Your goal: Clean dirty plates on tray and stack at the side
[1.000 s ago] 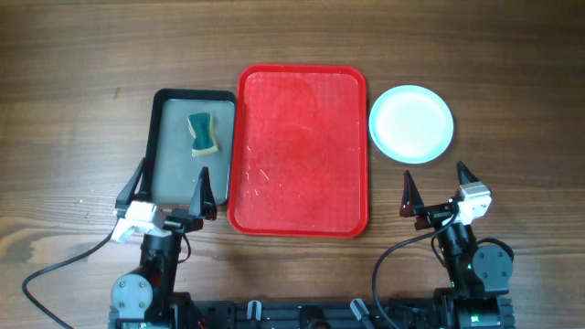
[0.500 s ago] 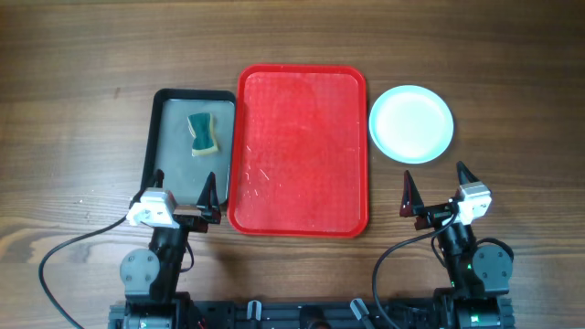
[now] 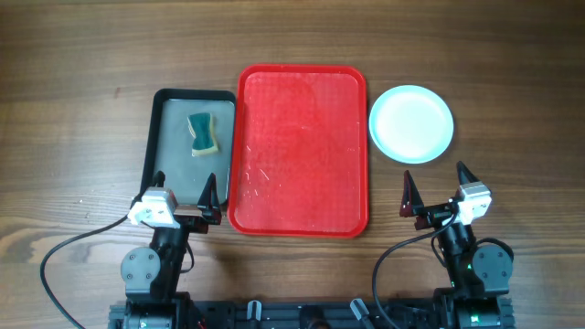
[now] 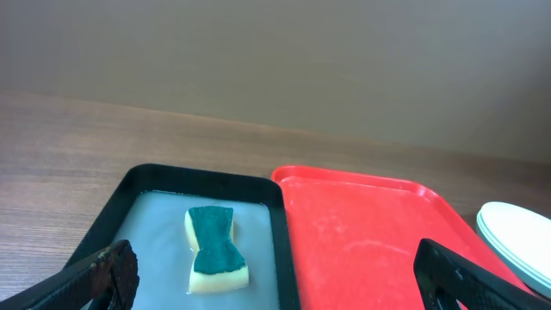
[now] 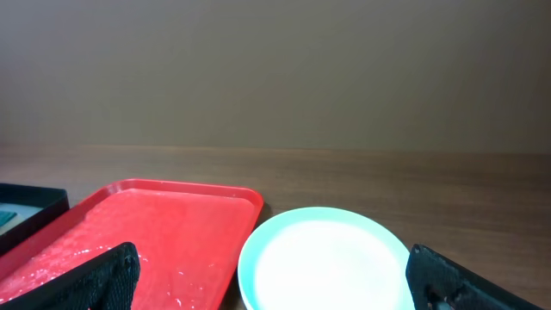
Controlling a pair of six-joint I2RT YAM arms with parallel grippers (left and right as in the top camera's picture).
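The red tray (image 3: 302, 151) lies mid-table with no plates on it; it also shows in the left wrist view (image 4: 370, 232) and the right wrist view (image 5: 146, 232). The plates (image 3: 411, 123) sit stacked on the table right of the tray, a white one on top with pale blue rims under it. They also show in the right wrist view (image 5: 331, 263) and at the left wrist view's edge (image 4: 521, 237). My left gripper (image 3: 182, 203) is open and empty near the table's front, by the dark pan. My right gripper (image 3: 435, 192) is open and empty, in front of the stack.
A dark grey pan (image 3: 187, 146) with pale water stands left of the tray, touching it. A green and yellow sponge (image 3: 204, 133) lies in its far half, also in the left wrist view (image 4: 215, 251). Small white specks dot the tray.
My left arm has swung a little to the right over the last second and has held still since. The right arm, plates, tray and sponge have not moved.
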